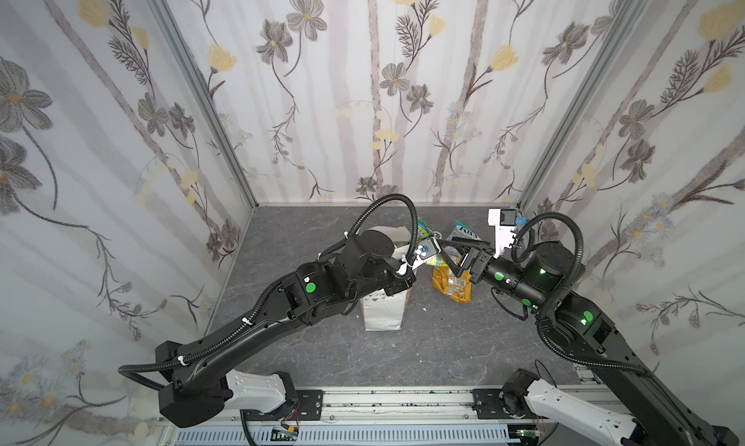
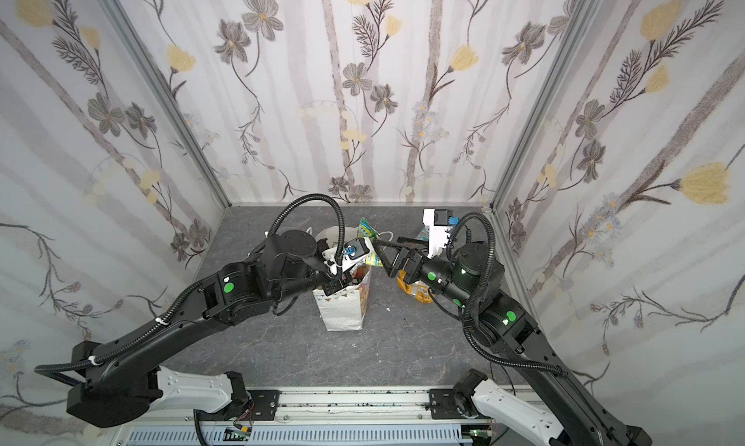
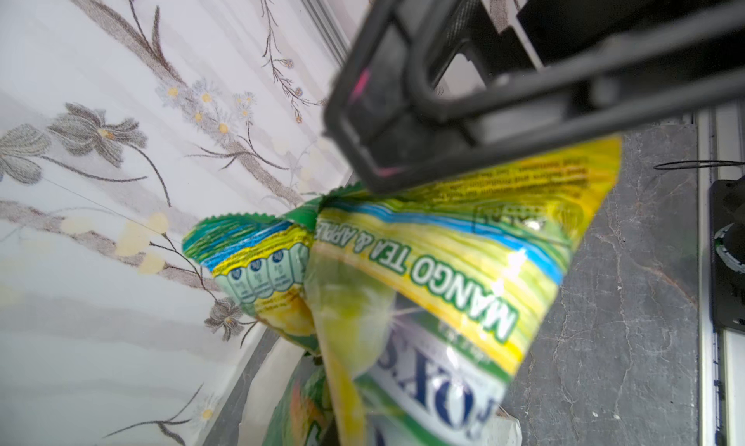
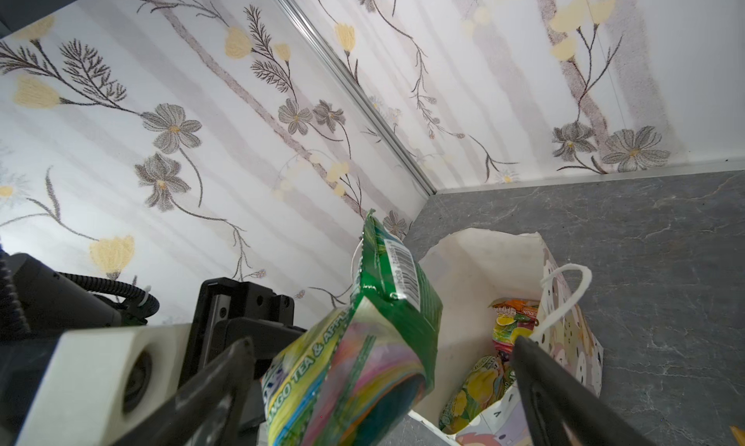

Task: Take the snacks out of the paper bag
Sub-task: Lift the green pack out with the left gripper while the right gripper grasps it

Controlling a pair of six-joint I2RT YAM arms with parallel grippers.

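Note:
The white paper bag [image 1: 383, 311] [image 2: 342, 311] stands upright mid-table, its mouth open [image 4: 479, 238]. My left gripper [image 2: 350, 272] is shut on the low end of a yellow-green FOX'S packet [image 3: 443, 262] [image 1: 425, 228], held up above the bag's mouth. My right gripper [image 4: 381, 343] [image 1: 443, 250] is open, one finger on each side of that packet [image 4: 363, 363] without pinching it. Down in the bag lie an orange-red packet [image 4: 514, 319] and another yellow-green packet [image 4: 475, 387]. A teal packet [image 1: 463, 232] and a yellow-orange chip bag [image 1: 453, 287] lie on the table to the right of the bag.
A white and black device [image 1: 502, 226] at the back right is the camera mounted on my right arm's wrist. Flowered walls close in the grey tabletop [image 1: 443, 343] on three sides. A metal rail [image 1: 383, 407] runs along the front edge.

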